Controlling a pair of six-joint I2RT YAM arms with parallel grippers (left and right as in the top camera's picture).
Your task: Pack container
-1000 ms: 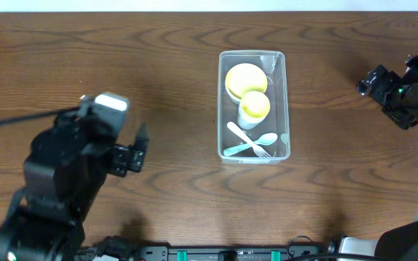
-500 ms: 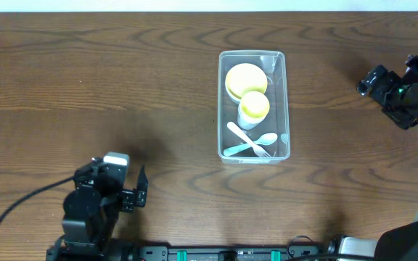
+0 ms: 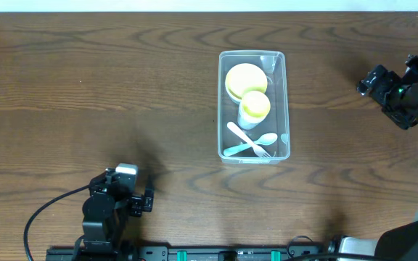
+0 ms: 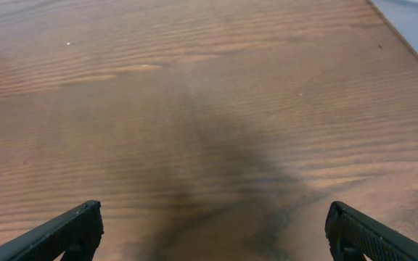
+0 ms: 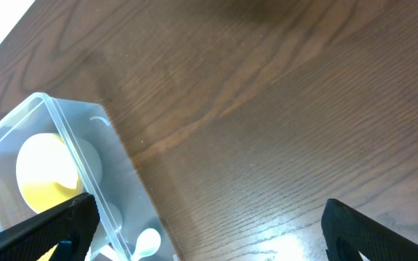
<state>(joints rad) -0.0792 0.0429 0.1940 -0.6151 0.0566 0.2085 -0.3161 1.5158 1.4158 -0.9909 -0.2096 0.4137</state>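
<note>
The clear plastic container (image 3: pixel 287 109) stands upright on the wooden table, right of centre. Inside it are a yellow bowl (image 3: pixel 245 80), a yellow cup (image 3: pixel 255 107), a white fork and a pale teal spoon (image 3: pixel 251 145). My left gripper (image 3: pixel 148 199) is near the front edge at the lower left, open and empty over bare wood; its fingertips (image 4: pixel 75 228) show wide apart in the left wrist view. My right gripper (image 3: pixel 365 83) is at the far right, open and empty, well away from the container, whose corner (image 5: pixel 85 138) shows in the right wrist view.
The table's front edge with a black rail (image 3: pixel 231 254) lies just below the left arm. A cable (image 3: pixel 46 210) trails left from the left arm. The table's back edge (image 3: pixel 194 6) runs along the top.
The left arm has pulled back toward the front edge and dropped lower, ending at the lower left. The right arm and the container's contents have not moved.
</note>
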